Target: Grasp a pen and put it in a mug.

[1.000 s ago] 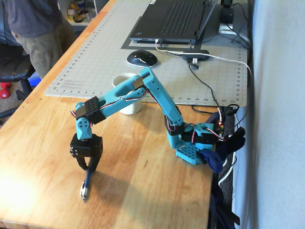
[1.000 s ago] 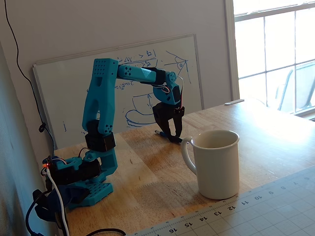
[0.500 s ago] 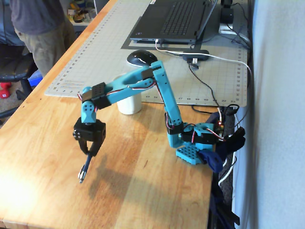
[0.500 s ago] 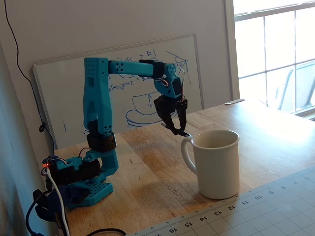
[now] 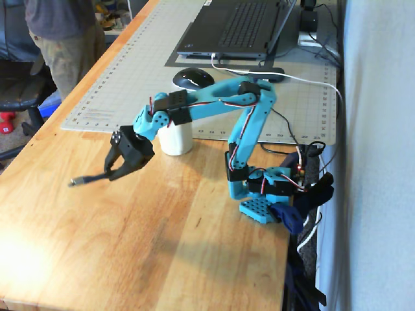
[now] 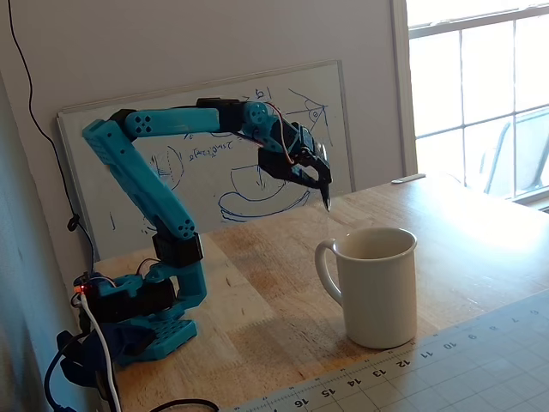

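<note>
My blue arm's black gripper (image 5: pixel 115 170) is shut on the slim dark pen (image 5: pixel 87 179). It holds the pen slanting down above the wooden table, silvery end pointing left in this fixed view. In the other fixed view the gripper (image 6: pixel 323 190) hangs in the air behind and left of the mug, and the pen (image 6: pixel 327 202) shows only as a short dark tip below the fingers. The cream-white mug (image 6: pixel 377 287) stands upright at the mat's edge, its handle showing on its left. In a fixed view the mug (image 5: pixel 176 139) is partly hidden behind the arm's wrist, to the right of the gripper.
A grid cutting mat (image 5: pixel 130 71) carries a black mouse (image 5: pixel 192 78) and a laptop (image 5: pixel 237 29) behind the mug. A whiteboard (image 6: pixel 214 163) leans on the wall behind the arm. Cables (image 5: pixel 305 81) run by the arm's base (image 5: pixel 262 204). A person (image 5: pixel 61 39) stands by the table's far left.
</note>
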{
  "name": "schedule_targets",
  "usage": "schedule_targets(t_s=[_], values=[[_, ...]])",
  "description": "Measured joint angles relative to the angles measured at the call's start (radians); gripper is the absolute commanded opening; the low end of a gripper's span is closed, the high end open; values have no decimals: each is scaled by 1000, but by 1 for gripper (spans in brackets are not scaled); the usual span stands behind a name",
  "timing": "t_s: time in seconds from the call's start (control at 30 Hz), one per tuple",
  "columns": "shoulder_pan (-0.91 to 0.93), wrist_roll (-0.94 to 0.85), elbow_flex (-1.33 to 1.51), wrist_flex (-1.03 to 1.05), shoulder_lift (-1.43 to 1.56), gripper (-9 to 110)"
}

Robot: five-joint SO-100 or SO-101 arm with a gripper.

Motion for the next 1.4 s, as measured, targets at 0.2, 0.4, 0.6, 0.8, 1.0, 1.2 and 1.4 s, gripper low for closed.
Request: schedule_targets(t_s=[0.2, 0.4, 0.6, 0.8, 1.0, 1.2, 1.4], values=[[120, 304, 141, -356, 161, 6], [278, 469, 199, -538, 262, 6], [502, 497, 218, -572, 311, 6], [669, 497, 218, -572, 321, 6], [765, 497, 218, -572, 354, 6], [804, 499, 301, -572, 364, 6], [808, 499, 394, -572, 370, 6]])
